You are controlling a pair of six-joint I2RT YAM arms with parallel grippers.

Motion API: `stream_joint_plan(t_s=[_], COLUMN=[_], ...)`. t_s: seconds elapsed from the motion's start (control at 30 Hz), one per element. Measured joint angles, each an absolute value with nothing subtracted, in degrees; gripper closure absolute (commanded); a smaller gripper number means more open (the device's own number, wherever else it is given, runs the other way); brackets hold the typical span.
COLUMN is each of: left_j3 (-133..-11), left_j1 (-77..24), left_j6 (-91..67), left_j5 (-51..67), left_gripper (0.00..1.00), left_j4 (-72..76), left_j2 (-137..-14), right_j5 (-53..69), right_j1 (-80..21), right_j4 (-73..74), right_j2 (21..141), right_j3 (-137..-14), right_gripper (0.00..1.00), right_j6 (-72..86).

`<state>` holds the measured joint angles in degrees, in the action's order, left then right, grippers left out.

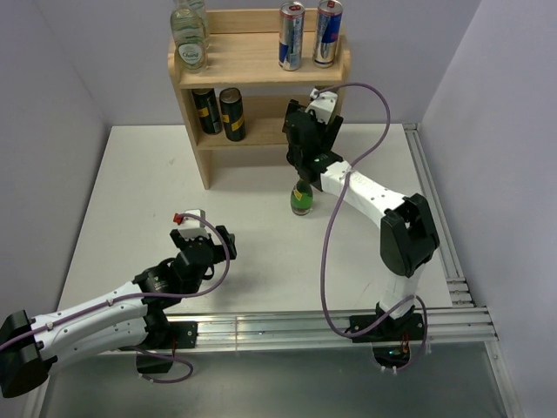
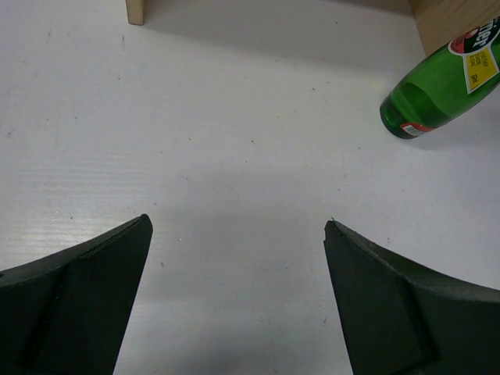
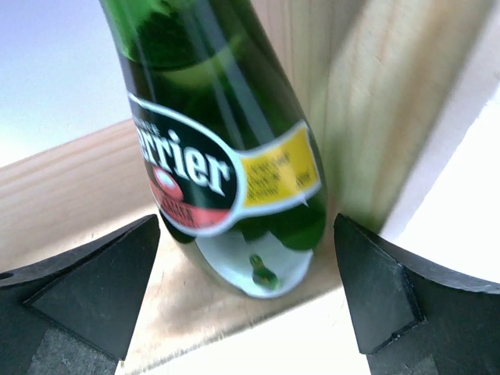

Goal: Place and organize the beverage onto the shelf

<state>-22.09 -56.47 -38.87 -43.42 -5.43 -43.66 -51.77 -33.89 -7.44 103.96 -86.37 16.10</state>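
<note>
A green glass bottle [image 1: 301,199] with a Perrier label stands on the white table at the foot of the shelf's [image 1: 261,61] right panel. My right gripper [image 1: 304,171] reaches into the right end of the shelf's middle tier. In the right wrist view that gripper [image 3: 246,223] is open, with a second Perrier bottle [image 3: 226,156], standing on that tier, between its fingers and a gap on each side. Two silver-and-blue cans [image 1: 291,37] stand on the top tier at the right. Two black-and-gold cans [image 1: 219,111] stand on the middle tier. My left gripper [image 2: 238,223] is open over bare table, and the first bottle [image 2: 441,82] shows far to its right.
Two pale glass bottles [image 1: 190,42] stand on the top tier at the left. Grey walls close in the table on both sides. An aluminium rail [image 1: 435,218] runs along the table's right edge and another along its near edge. A purple cable [image 1: 370,131] loops off the right arm.
</note>
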Motion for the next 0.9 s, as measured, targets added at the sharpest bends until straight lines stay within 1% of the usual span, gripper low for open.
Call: stream_joint_plan(t_s=[0.37, 0.6, 0.77, 0.9], left_j3=[-22.06, -22.06, -22.06, -22.06], left_j1=[-56.47, -56.47, -56.47, -56.47], left_j6=[-38.87, -38.87, -38.87, -38.87], left_j5=[-43.42, -43.42, -43.42, -43.44], left_gripper=[0.01, 0.01, 0.01, 0.01], left_j4=[-5.43, -5.43, -5.43, -5.45], left_j2=[-43.66, -43.66, -43.68, -43.7], right_j5=[-45.78, -42.72, -37.98, -34.2], right_j1=[-33.98, -34.44, -36.18, -40.25], right_j4=[-3.6, -1.15, 1.19, 1.3], right_j2=[98.56, 91.66, 83.31, 72.69], right_j3=[-81.82, -75.55, -67.57, -57.89], right_gripper=[0.0, 0.0, 0.0, 0.0], right_j6=[17.08, 18.35, 20.6, 21.74])
